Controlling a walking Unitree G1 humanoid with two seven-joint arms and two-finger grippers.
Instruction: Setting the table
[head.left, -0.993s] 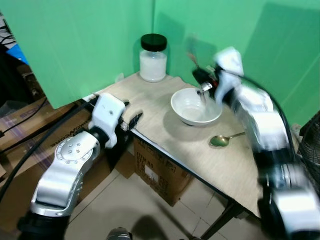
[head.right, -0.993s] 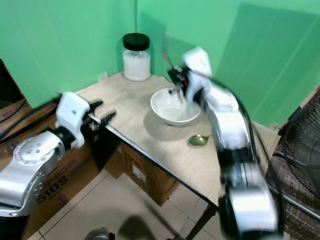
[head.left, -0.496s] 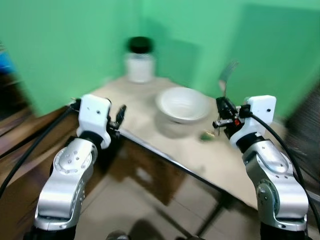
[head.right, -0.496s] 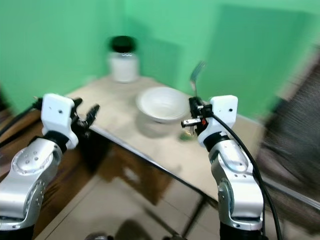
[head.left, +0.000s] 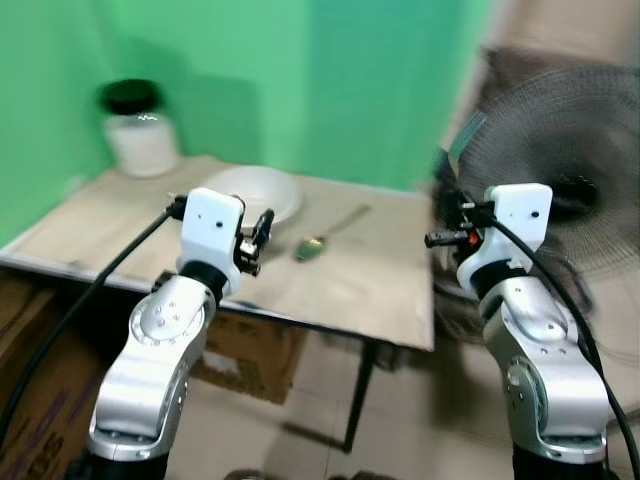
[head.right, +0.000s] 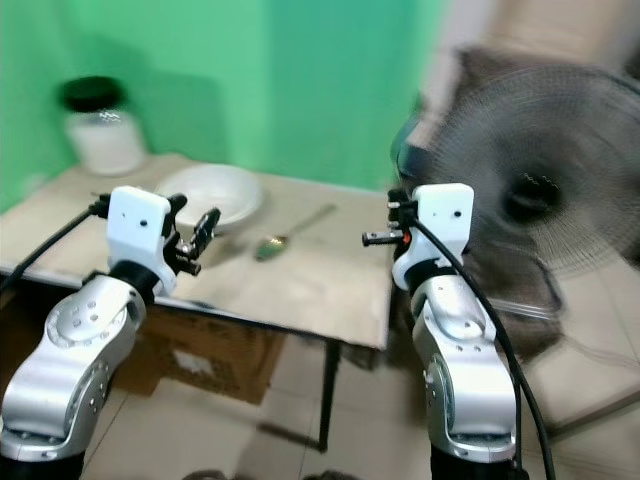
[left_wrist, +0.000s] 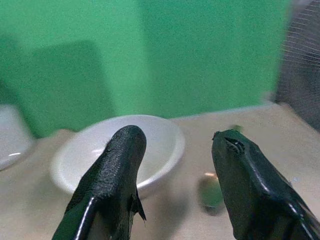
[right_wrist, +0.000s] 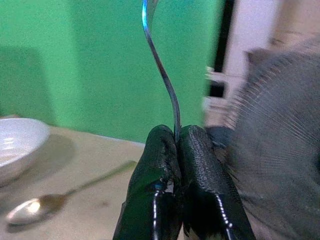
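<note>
Mid-carry: the right gripper (right_wrist: 176, 145) is clenched on a fork (right_wrist: 161, 75), pinching the handle end so the tines stick up above the fingers. In the head views that gripper is held off the table's right edge, in front of a fan (head.left: 560, 170), with the fork not over the tabletop.

The left gripper (left_wrist: 175, 150) is spread wide with nothing in it, held over the near edge of the table (head.left: 380, 290), pointing toward the bowl (head.left: 250, 192).

Table state: bowl toward the back left, spoon (head.left: 325, 235) lying just to its right, apart from it, bowl end toward the robot. Jar (head.left: 140, 130) with black lid in the far left corner. Head views are motion-blurred, so the base or head is likely turning.

Step in hand, as I read it: placing the fork is the open item; bowl and spoon are down.

Next move needs:
- keep turning right, away from this table, with the fork held
- tip the fork from upright to flat before letting go, otherwise it drops and bounces
- keep clear of the table edge.
</note>
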